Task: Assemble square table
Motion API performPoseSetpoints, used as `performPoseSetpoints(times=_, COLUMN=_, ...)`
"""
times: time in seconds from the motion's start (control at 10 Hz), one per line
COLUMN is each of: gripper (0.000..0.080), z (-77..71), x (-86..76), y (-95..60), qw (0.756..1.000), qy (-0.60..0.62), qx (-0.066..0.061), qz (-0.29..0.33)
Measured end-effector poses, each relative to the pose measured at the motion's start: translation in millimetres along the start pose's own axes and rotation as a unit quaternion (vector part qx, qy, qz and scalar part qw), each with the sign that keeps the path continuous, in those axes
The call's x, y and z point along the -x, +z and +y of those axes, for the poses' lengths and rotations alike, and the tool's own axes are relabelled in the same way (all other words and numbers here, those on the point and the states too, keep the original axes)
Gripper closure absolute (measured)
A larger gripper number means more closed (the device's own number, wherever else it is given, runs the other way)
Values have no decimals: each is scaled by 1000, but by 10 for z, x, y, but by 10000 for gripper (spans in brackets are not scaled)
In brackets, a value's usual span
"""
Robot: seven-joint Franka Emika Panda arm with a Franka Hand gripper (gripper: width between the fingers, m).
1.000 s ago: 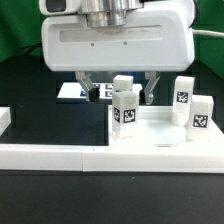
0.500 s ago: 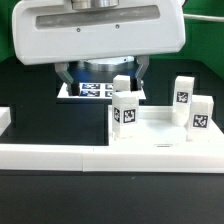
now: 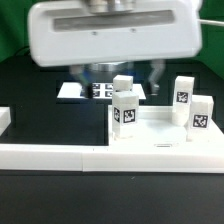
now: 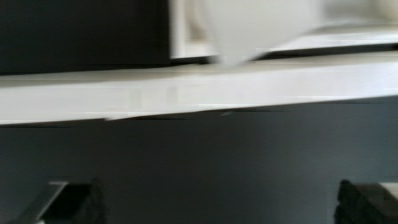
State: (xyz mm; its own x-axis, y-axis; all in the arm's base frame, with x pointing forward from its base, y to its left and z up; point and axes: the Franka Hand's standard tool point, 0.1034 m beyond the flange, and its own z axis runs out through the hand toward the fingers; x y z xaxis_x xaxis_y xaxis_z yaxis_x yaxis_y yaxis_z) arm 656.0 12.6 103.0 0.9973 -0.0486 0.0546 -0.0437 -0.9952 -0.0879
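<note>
The border wall, the largest white piece, ran across the exterior view in front of and below the gripper, with a short end block at the exterior view's left. It also crossed the wrist view as a wide pale band, blurred, with dark table beyond it.

The tabletop slab lay flat below and in front of the gripper, its front edge against the wall. Bare black table stretched open toward the exterior view's left of the gripper, and the marker board lay just under and behind the fingers.

4 white legs stood upright on the slab, each with a black-and-white tag: 2 close together right below the gripper in the exterior view, the front leg and the one behind it; 2 more toward the exterior view's right, a rear leg and a nearer leg, well apart from the fingers.

The gripper hung nearer the exterior camera than both legs of the near pair, its fingers spread wide apart and holding nothing. In the wrist view both fingertips showed far apart with only dark table between them.
</note>
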Motion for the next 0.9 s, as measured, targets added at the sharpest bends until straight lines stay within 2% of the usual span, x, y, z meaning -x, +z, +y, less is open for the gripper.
performPoseSetpoints(times=0.2, gripper=151, z=-55, x=193, y=234, qw=1000, qy=-3, qx=8, qz=5)
performPoseSetpoints(times=0.3, gripper=151, z=-86, x=244, y=295, qw=1000, qy=-6, qx=12, qz=11)
performPoseSetpoints(times=0.7, gripper=151, z=-58, x=233, y=285, qw=1000, qy=-4, qx=12, qz=11)
performPoseSetpoints(times=0.9, gripper=151, z=-38, x=440, y=310, qw=999, qy=-2, qx=3, qz=-35)
